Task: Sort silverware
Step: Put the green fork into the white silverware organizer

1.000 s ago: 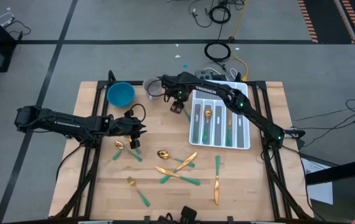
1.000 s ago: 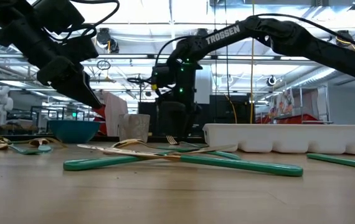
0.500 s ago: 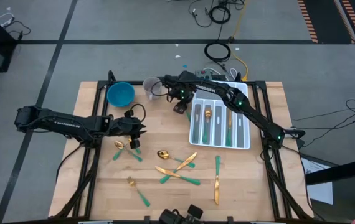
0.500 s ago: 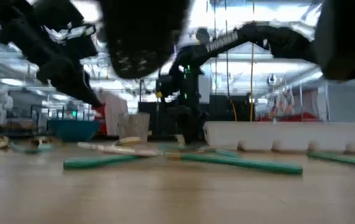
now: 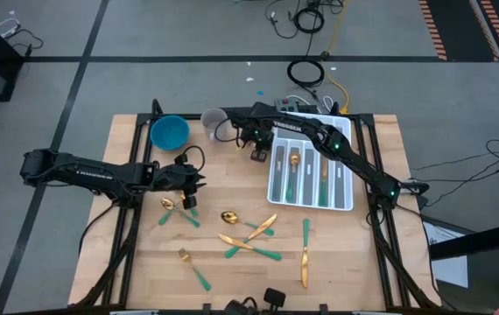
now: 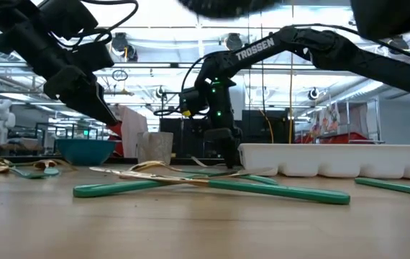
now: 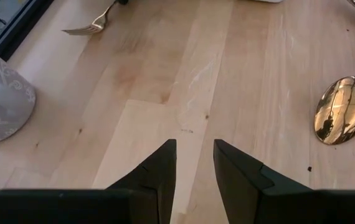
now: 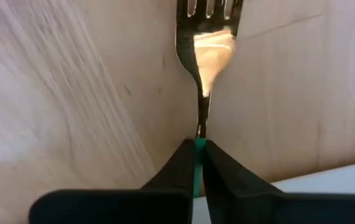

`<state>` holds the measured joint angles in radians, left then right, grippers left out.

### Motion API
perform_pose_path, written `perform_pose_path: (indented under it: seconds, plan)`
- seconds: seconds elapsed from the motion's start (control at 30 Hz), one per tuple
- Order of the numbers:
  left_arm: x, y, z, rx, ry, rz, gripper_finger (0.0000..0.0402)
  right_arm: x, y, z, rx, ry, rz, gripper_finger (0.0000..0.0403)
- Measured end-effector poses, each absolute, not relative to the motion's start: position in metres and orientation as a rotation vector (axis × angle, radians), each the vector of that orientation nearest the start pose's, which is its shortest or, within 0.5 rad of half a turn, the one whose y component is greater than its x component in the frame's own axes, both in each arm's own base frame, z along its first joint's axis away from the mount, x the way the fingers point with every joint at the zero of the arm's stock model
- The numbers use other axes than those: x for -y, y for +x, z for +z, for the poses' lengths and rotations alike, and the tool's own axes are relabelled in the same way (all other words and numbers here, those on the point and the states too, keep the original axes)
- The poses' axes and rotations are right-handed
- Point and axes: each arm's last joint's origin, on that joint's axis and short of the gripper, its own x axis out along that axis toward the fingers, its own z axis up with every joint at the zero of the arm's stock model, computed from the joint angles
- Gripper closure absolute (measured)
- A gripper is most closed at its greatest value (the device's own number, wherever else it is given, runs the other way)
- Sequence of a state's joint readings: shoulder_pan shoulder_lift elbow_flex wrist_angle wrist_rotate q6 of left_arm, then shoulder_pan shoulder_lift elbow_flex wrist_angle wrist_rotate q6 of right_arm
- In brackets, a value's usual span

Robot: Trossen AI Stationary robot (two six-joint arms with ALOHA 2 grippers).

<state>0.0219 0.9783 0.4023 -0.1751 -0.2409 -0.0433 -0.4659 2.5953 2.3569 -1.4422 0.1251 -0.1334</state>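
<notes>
**Ana:** Seen from the high view, where is the right gripper (image 5: 256,154)?

**Ben:** Just off the white plastic tray (image 5: 344,203), at that tray's ten o'clock corner, above bare wood. The left gripper (image 5: 188,196) sits well apart toward nine o'clock, beside a spoon (image 5: 168,204). More silverware lies loose at the table's six o'clock: crossed green handles (image 5: 251,248), a small fork (image 5: 193,269), a knife (image 5: 305,254). Two pieces already lie in the tray's slots. A round blue bowl (image 5: 170,132) and a pale cup (image 5: 214,122) stand at eleven o'clock.

**Ana:** What does the low view add?

**Ben:** Height. The right gripper (image 6: 228,147) hangs just over the tabletop next to the tray wall (image 6: 334,160); the glossy handles (image 6: 212,185) lie flat in front.

**Ana:** And the left wrist view?

**Ben:** Dark wedge-shaped fingers (image 7: 160,174) spread with a narrow gap, nothing between them, over pale grained planks (image 7: 165,74). A mirror-bright gold spoon bowl (image 7: 344,111) lies nearby.

**Ana:** The right wrist view?

**Ben:** Only it shows the grip: fingers (image 8: 177,171) pinch the slim green stem of a gold fork (image 8: 207,43), tines pointing away over the wood.
</notes>
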Motion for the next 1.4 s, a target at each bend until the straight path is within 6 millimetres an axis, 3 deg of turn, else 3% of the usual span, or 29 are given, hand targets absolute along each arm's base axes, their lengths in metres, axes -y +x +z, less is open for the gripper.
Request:
perform_pose_path:
  seconds: [0.23,0.43,0.6,0.8,1.0,1.13,1.27,1.4]
  plan:
    - [-0.013,0.179,0.173,-0.761,0.038,0.280,0.0287,0.217,0.436,0.155,-1.677,0.130,-0.321,0.0401]
    - [-0.016,0.178,0.171,-0.781,0.032,0.299,0.0287,0.212,0.457,0.184,-1.389,0.087,-0.240,0.0402]
    - [-0.017,0.177,0.171,-0.791,0.031,0.301,0.0287,0.207,0.465,0.194,-1.285,0.098,-0.196,0.0402]
    - [-0.017,0.177,0.170,-0.795,0.024,0.304,0.0287,0.183,0.463,0.244,-1.200,-0.002,-0.188,0.0403]
    - [-0.017,0.177,0.170,-0.789,-0.016,0.320,0.0287,0.149,0.430,0.329,-1.084,-0.023,-0.213,0.0403]
    - [-0.017,0.177,0.170,-0.780,-0.060,0.336,0.0287,0.145,0.385,0.383,-0.992,0.296,-0.421,0.0403]
    - [-0.017,0.178,0.172,-0.762,-0.069,0.336,0.0287,0.145,0.352,0.413,-0.874,0.608,-0.652,0.0403]
    - [-0.017,0.179,0.173,-0.740,-0.075,0.332,0.0287,0.135,0.349,0.421,-0.826,0.705,-0.672,0.0403]
